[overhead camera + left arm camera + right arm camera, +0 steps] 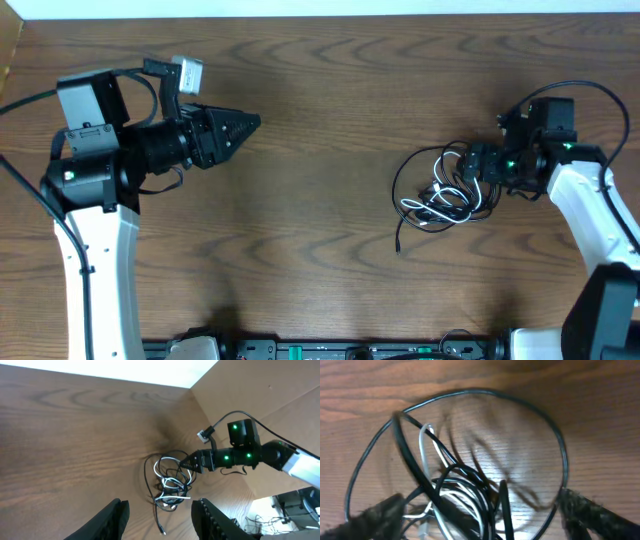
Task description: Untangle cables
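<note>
The right wrist camera shows it: right pincer [480,510] spread wide around tangled thin black and white cables [445,491]. Overhead, they stretch ahead of its tips; left pincer [160,512] gapes too.

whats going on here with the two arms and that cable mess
The right gripper is down at the tangled black and white cables, its jaws open on either side of the bundle, nothing clamped yet. The left gripper hangs open far off to the left, touching nothing. The cables are not yet untangled.
</note>
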Controlling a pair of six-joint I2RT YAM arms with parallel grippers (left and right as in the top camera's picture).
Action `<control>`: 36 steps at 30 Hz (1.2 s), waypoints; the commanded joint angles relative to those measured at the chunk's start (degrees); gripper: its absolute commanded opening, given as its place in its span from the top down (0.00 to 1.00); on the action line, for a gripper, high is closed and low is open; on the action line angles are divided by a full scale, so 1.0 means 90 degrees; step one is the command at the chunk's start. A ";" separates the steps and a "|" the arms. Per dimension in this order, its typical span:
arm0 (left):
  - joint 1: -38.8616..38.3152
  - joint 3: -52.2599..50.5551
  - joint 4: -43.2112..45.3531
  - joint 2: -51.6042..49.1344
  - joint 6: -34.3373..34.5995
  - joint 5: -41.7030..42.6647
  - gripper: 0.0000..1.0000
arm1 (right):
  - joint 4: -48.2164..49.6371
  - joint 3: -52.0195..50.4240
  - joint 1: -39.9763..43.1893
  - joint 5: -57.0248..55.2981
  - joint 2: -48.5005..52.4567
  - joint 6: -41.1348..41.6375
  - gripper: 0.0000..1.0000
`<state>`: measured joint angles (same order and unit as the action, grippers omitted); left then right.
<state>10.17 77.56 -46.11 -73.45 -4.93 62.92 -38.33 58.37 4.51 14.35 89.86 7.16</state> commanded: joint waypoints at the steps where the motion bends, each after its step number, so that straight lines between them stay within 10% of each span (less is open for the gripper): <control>1: -0.0002 -0.0209 -0.0036 -0.0032 -0.0330 0.0104 0.54 | 0.0039 -0.0010 -0.0061 0.0219 0.0102 -0.0087 0.37; 11: -0.0002 -0.0675 -0.0158 -0.0032 -0.0335 0.0107 0.54 | -0.0046 -0.0010 -0.0097 0.0158 0.0131 -0.0090 0.34; 14: -0.0002 -0.0772 -0.0187 -0.0032 -0.0333 0.0112 0.55 | -0.0049 -0.0012 -0.0097 0.0141 0.0185 -0.0053 0.95; 15: -0.0002 -0.0799 -0.0209 -0.0032 -0.0335 0.0112 0.54 | -0.0056 -0.0012 -0.0097 0.0143 0.0206 0.0032 0.99; 36: -0.2421 -0.1894 0.0928 -0.0046 -0.1158 -0.0369 0.45 | 0.0481 0.0549 -0.0095 0.3164 -0.0699 0.0563 0.99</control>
<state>-8.82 61.69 -39.55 -73.52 -13.80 62.22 -34.41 61.06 4.14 37.82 86.83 10.79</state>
